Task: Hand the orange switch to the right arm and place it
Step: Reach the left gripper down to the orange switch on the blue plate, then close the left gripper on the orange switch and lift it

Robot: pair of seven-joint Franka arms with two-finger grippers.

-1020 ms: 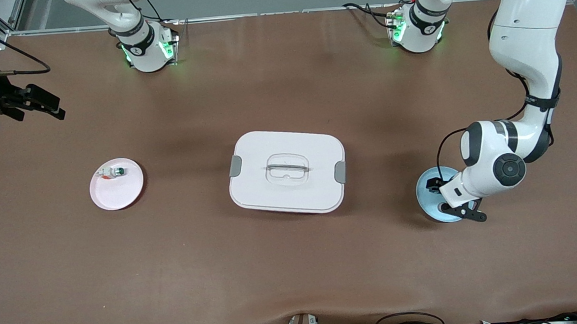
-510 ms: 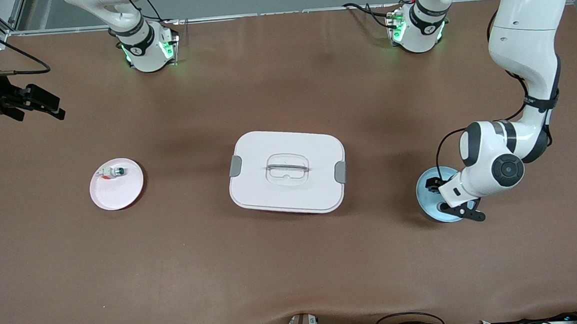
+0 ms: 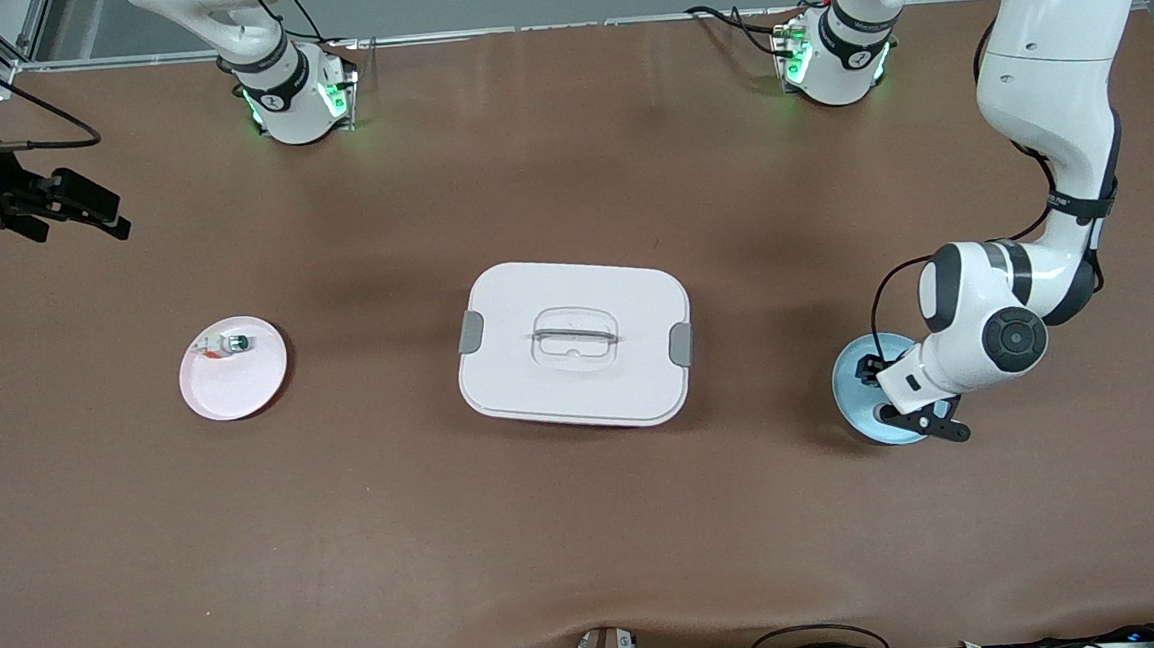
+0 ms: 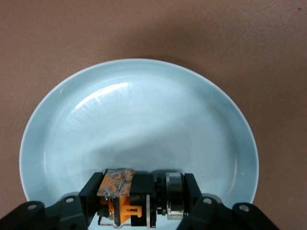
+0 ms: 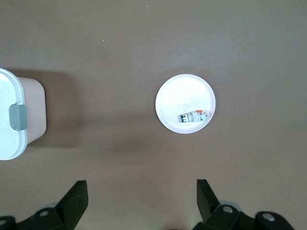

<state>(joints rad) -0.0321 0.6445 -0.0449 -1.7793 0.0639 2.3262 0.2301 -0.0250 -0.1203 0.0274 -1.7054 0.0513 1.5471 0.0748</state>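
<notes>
The orange switch (image 4: 125,200), a small black body with orange parts, lies on its side in a light blue plate (image 4: 144,91). My left gripper (image 4: 142,199) is shut on it, one finger at each end. In the front view the left arm's wrist covers that plate (image 3: 850,397), which sits toward the left arm's end of the table, and the switch is hidden there. My right gripper (image 3: 104,215) hangs open and empty over the right arm's end of the table. Bare brown table shows between its fingers in the right wrist view (image 5: 141,191).
A white lidded box (image 3: 574,344) with grey clips and a clear handle stands mid-table. A pale pink plate (image 3: 235,385) toward the right arm's end holds a small white part with a green cap (image 3: 228,345).
My left gripper has closed on the orange switch in the blue plate. The left arm has barely shifted. The right arm has not moved.
</notes>
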